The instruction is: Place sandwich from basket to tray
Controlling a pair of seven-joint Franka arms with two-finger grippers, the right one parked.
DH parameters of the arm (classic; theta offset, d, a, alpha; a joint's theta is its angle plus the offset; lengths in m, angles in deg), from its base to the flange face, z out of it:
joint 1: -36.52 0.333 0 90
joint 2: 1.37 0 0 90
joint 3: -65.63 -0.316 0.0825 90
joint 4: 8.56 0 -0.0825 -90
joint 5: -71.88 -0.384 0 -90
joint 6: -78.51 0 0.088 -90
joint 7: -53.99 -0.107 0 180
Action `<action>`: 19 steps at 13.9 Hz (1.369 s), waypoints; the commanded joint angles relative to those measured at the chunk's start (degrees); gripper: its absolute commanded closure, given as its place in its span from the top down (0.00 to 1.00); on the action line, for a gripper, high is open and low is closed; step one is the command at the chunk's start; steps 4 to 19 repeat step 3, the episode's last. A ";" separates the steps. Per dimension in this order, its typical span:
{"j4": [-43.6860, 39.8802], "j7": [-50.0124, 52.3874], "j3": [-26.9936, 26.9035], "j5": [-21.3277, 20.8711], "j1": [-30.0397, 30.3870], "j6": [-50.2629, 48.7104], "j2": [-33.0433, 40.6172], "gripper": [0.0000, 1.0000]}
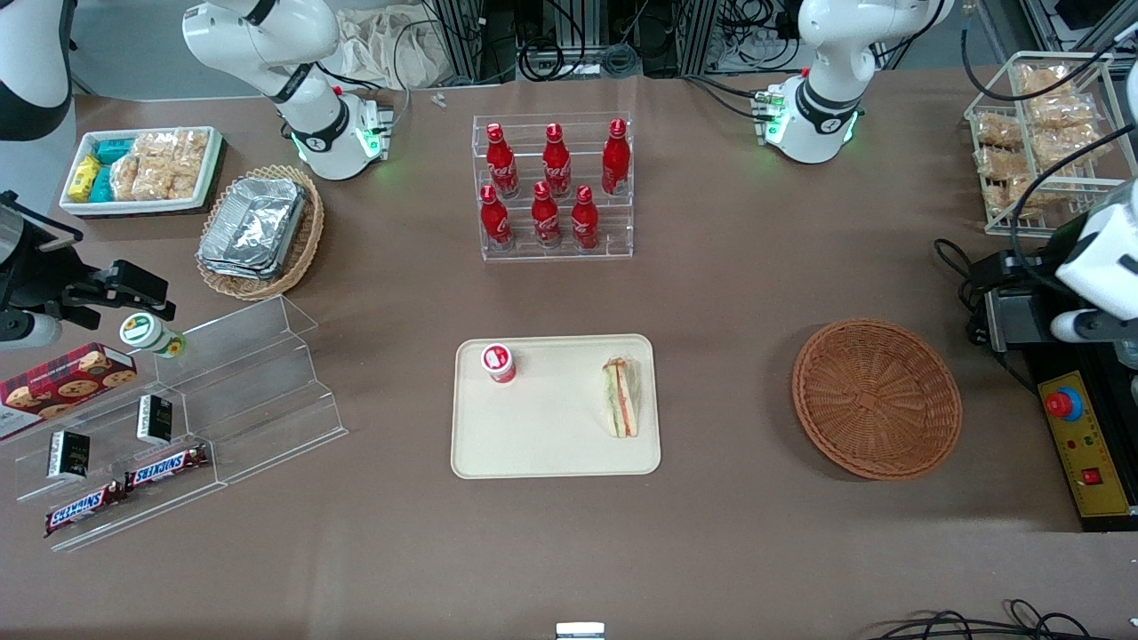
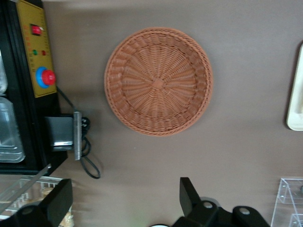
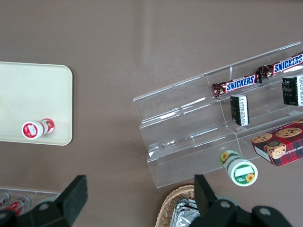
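Gripper point(image 2: 125, 201) hangs high above the table beside the wicker basket point(image 1: 877, 397), fingers spread wide and holding nothing; the basket is bare; the sandwich point(image 1: 621, 396) lies on the tray point(image 1: 556, 407); placement looks finished; only retreat seems left.

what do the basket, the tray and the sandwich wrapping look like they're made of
The basket looks like reddish-brown woven wicker: strands radiate from its centre, matte. The tray seems to be smooth cream plastic, with a low moulded rim and rounded corners. The sandwich on it appears wrapped in clear film, probably plastic, since the layers show through. The left end effector hovers open above the table beside the basket.
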 commanded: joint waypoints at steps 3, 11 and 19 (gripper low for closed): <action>0.82 -2.15 -12.04 2.58 -8.55 -0.57 2.50 1.00; 0.82 -2.15 -12.04 2.58 -8.55 -0.57 2.50 1.00; 0.82 -2.15 -12.04 2.58 -8.55 -0.57 2.50 1.00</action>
